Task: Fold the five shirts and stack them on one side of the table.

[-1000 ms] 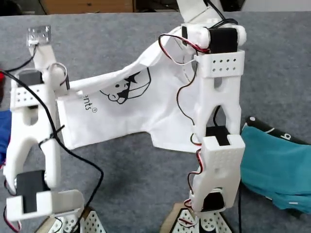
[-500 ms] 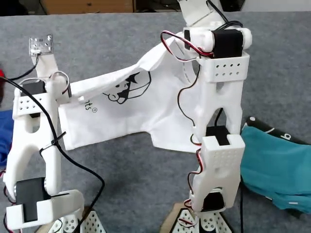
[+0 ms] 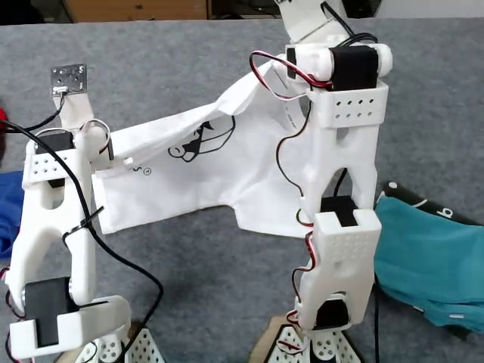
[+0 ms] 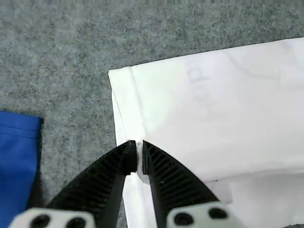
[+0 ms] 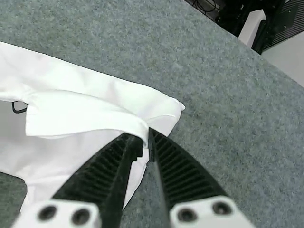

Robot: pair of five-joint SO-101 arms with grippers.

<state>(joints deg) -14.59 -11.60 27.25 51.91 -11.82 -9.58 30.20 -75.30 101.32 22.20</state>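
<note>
A white shirt [image 3: 219, 174] with a black print lies on the grey table, its far edge lifted into a fold strung between both arms. My left gripper [image 4: 139, 159] is shut on the white shirt [image 4: 213, 114] at its hem corner, on the left side of the high view. My right gripper [image 5: 145, 138] is shut on the white shirt [image 5: 85, 114] at a raised fold near its far right corner. In the high view the right arm [image 3: 344, 151] covers the shirt's right part. A teal shirt [image 3: 431, 257] lies bunched at the right. A blue shirt [image 4: 16, 161] lies left of the white one.
The blue shirt [image 3: 9, 204] shows at the table's left edge in the high view. Cables hang from both arms over the table. The arm bases [image 3: 302, 340] stand at the near edge. Bare grey cloth [image 3: 181, 45] stretches along the far side.
The left gripper has carried its shirt corner a little lower and toward the near edge, and the lifted fold now hides more of the black print. The right arm has barely moved.
</note>
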